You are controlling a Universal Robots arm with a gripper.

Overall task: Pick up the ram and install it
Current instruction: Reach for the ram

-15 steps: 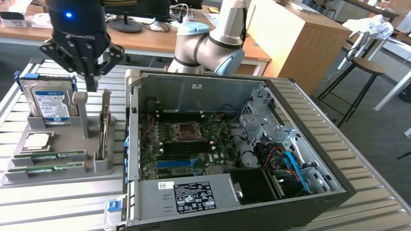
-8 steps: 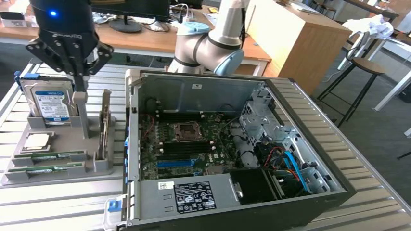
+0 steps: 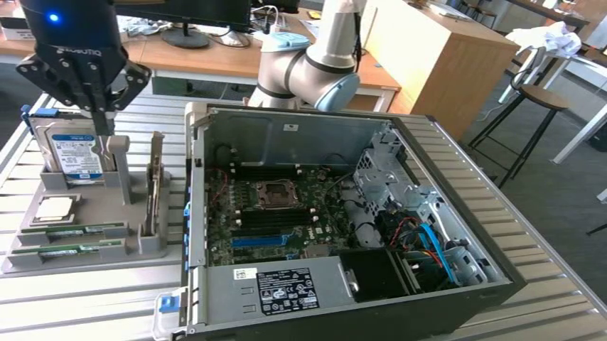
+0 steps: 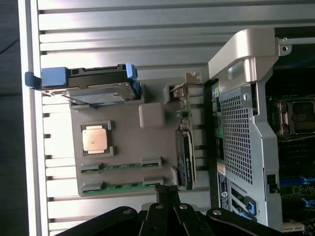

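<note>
- The slatted metal worktop [image 3: 95,309] [image 4: 123,29] carries everything.
- An open computer case [image 3: 284,138] [image 4: 241,123] lies on its side on the exterior view's right part of the worktop. Its motherboard [image 3: 275,213] faces up, with an empty processor socket [image 3: 278,193] in the middle.
- The robot arm [image 3: 313,67] rises behind the case and reaches over toward the exterior view's left.
- A grey holder [image 3: 28,264] [image 4: 147,142] sits on the worktop just beside the case, on the exterior view's left.
- A blue-labelled hard drive [image 3: 76,153] [image 4: 96,93] stands on edge at the holder's far end in the exterior view.
- An expansion card [image 3: 153,185] [image 4: 186,147] stands upright along the holder's side nearest the case.
- The claw [image 3: 101,128] [image 4: 167,191] hangs above the holder, in front of the hard drive in the exterior view. Its fingers are pressed together with nothing between them, and it touches none of the parts.
- A square silver processor chip [image 3: 55,208] [image 4: 95,139] lies flat in its recess, between the hard drive and the ram.
- The first ram stick [image 3: 71,231] [image 4: 120,167] stands on its long edge in its slot in the holder, just beside the processor chip.
- The second ram stick [image 3: 67,249] [image 4: 120,187] stands on its long edge in the next slot, parallel to the first, at the holder's near edge in the exterior view.
</note>
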